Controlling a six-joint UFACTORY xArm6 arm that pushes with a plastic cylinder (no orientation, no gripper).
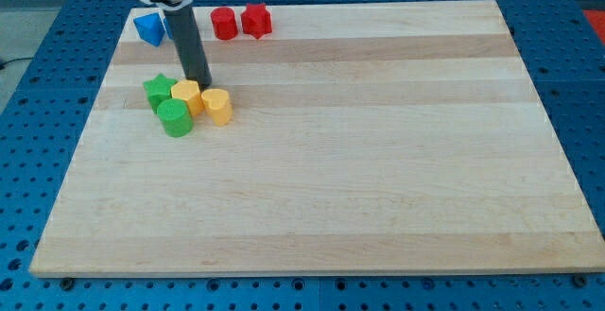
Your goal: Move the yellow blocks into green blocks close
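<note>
A green star block (158,91) and a green round block (175,118) sit at the board's upper left. A yellow block (186,95), roughly hexagonal, touches both green blocks. A second yellow block (217,106), rounded, sits just to its right, touching it. My tip (201,85) stands just above the two yellow blocks, close to the gap between them, at the top edge of the cluster.
A blue block (149,28) lies at the top left, partly behind the rod. A red round block (224,24) and a red star block (256,20) sit side by side at the board's top edge. The wooden board (378,160) lies on a blue perforated table.
</note>
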